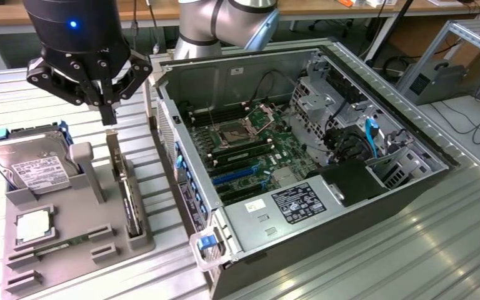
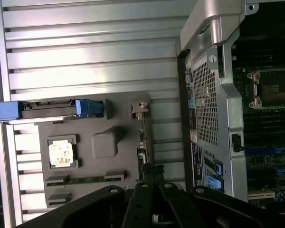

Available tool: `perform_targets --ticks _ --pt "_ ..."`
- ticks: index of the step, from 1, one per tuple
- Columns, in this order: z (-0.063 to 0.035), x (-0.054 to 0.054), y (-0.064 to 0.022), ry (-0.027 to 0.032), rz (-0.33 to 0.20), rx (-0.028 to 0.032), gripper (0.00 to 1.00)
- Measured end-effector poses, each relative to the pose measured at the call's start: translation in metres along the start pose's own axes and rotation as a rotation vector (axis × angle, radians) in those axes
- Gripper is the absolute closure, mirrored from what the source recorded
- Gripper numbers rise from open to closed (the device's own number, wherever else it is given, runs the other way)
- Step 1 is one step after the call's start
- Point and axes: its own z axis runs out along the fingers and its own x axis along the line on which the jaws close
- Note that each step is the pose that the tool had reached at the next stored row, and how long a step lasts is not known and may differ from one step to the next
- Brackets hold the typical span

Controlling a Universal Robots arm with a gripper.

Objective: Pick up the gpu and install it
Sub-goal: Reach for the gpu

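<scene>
Grey moulded plastic forms the holder on the ribbed metal table. The gpu stands on its long edge in a slot of this holder, below your end effector. It is a thin dark card with a pale metal bracket at one end. The end effector's two fingers are pressed together and pinch nothing. Their tips hang above the card, clear of it, and in the wrist view they line up with its narrow top edge.

Judging from this position, the pick goes best if you spread the fingers before you descend, because closed tips would land on the card's edge. Set one finger against each flat face, square across the card's thickness, and close on bare board rather than on components. Lift straight up so the card does not bind in the slot or tip the holder. The open computer case stands just beside the end effector, on the side away from the other parts. Keep the wrist clear of its raised wall.

The silver hard drive, off to the side of the end effector and across the gpu from the case, carries a white label with dark print too small to read. Inside the case, a black sticker with pale print and a smaller white sticker are also unreadable. You can make out no brand name anywhere.
</scene>
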Motion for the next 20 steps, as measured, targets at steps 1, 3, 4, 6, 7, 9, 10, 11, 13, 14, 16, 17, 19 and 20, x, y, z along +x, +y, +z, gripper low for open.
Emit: perform_targets --ticks 1,3,4,6,7,9,10,11,13,14,16,17,19,20 --pt "-0.0001 0.000 -0.0008 0.0001 0.000 0.0001 0.89" --pt "-0.0001 0.000 -0.0020 0.0000 0.000 0.0000 0.89" --pt "-0.0001 0.000 -0.0027 0.0001 0.000 0.0000 0.89" --pt "-0.0002 0.000 -0.0045 0.0000 0.000 0.0000 0.89" --pt "-0.0003 0.000 -0.0061 0.0000 0.000 0.0000 0.89" --pt "-0.0004 0.001 -0.0083 0.0000 0.000 -0.0001 0.89" --pt "-0.0004 0.001 -0.0091 0.0000 0.000 0.0000 0.89" --pt "-0.0005 0.001 -0.0097 0.0001 0.000 0.0000 0.89" --pt "-0.0005 0.001 -0.0117 0.0000 0.000 0.0000 0.89" --pt "-0.0006 0.001 -0.0127 0.0000 0.000 0.0000 0.89" --pt "-0.0006 0.001 -0.0151 0.0000 0.000 0.0000 0.89" --pt "-0.0007 0.001 -0.0162 0.0000 0.000 0.0000 0.89" --pt "-0.0007 0.001 -0.0191 0.0000 0.000 0.0000 0.89" --pt "-0.0007 0.001 -0.0206 0.0000 0.000 0.0000 0.89"
